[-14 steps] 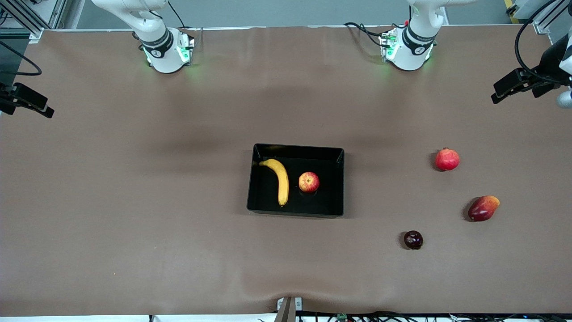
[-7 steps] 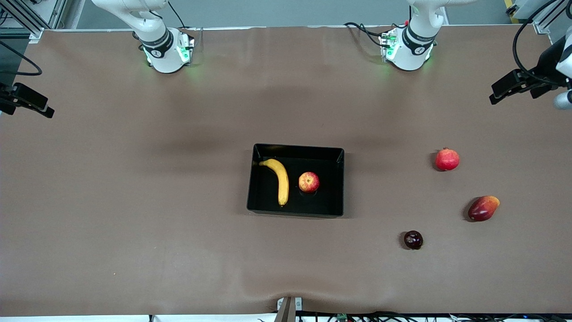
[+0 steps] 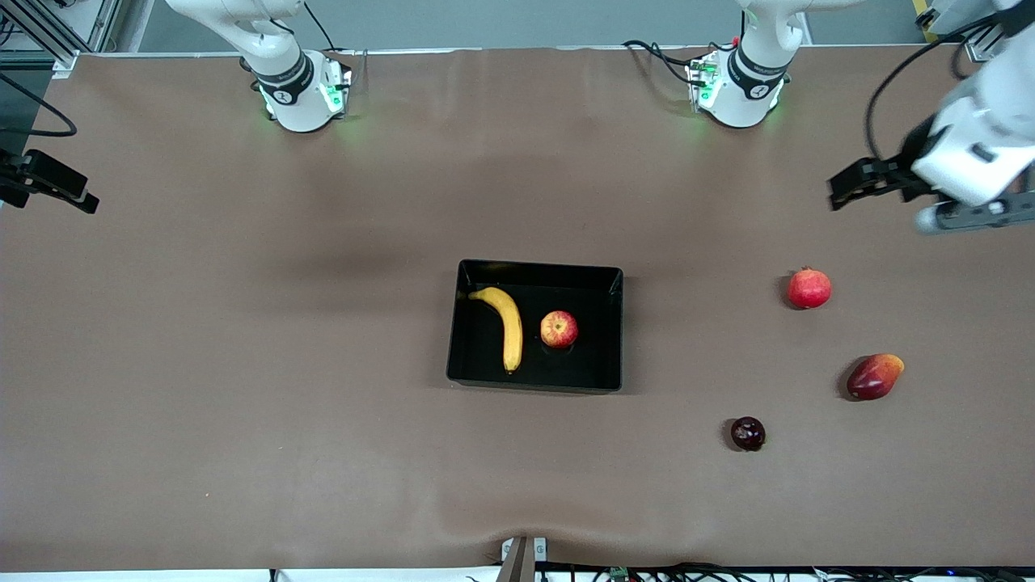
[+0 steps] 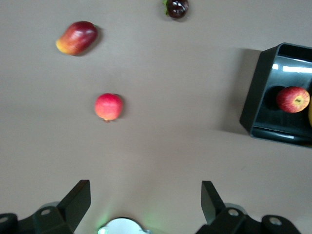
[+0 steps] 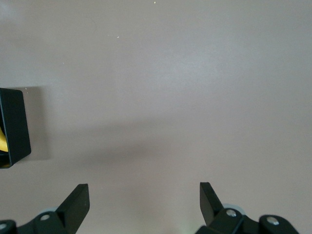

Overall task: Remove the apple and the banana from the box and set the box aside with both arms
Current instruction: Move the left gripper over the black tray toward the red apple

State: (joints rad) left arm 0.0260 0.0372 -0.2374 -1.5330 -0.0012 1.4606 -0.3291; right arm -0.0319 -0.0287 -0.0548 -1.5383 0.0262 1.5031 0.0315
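Sharing one box (image 3: 614,279): two fruits (image 3: 559,329).

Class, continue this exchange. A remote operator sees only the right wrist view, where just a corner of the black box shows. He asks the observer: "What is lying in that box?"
Observer: The banana and the apple lie side by side in the box, not touching.
Operator: Any fruit outside it?
Observer: A pomegranate, a mango and a plum sit on the table toward the left arm's end.
Operator: My right gripper hangs open over bare table. And the left?
Observer: The left gripper is open, in the air over the left arm's end, empty.
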